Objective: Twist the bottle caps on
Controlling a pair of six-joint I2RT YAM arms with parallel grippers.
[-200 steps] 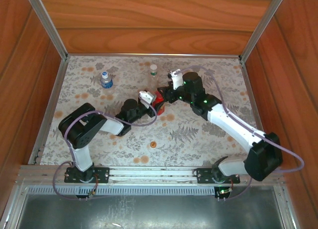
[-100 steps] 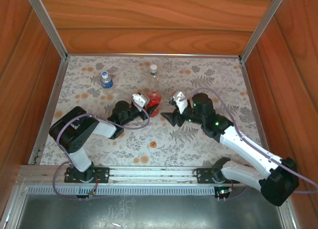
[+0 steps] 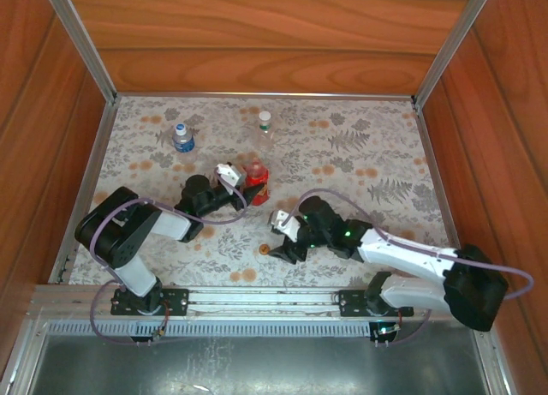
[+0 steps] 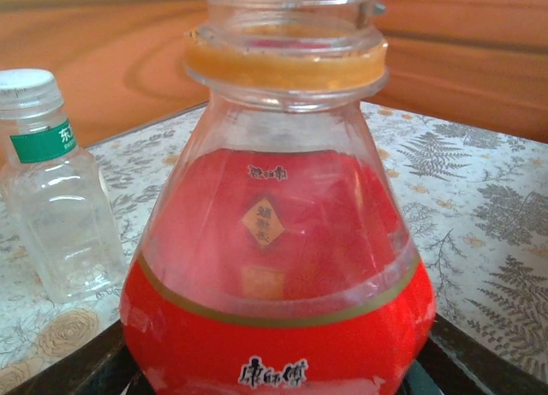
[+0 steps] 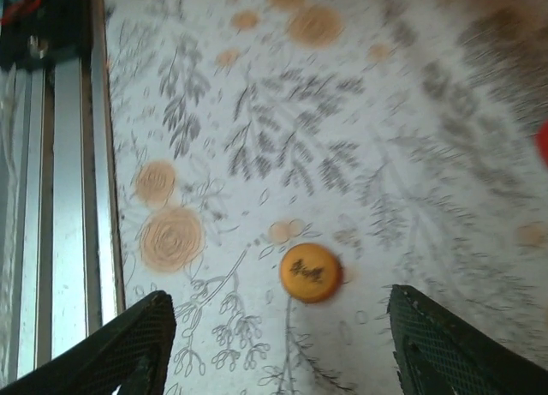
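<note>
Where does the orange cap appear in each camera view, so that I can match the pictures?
Top external: the orange cap lies on the floral cloth, low centre, just left of the right end effector.
Right wrist: lower centre, ahead of the open fingers.
Left wrist: this camera faces the red bottle instead.
Shared landmark: the metal rail at the near edge, below the cap from above, at the left in the right wrist view.

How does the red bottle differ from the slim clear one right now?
The red bottle has an open neck, while the slim clear bottle wears a white cap. The red bottle is gripped in the left claw; the slim clear bottle stands free on the table. The red bottle is wide-bodied with a red label; the slim clear bottle is narrow with a green band. Both stand upright.
</note>
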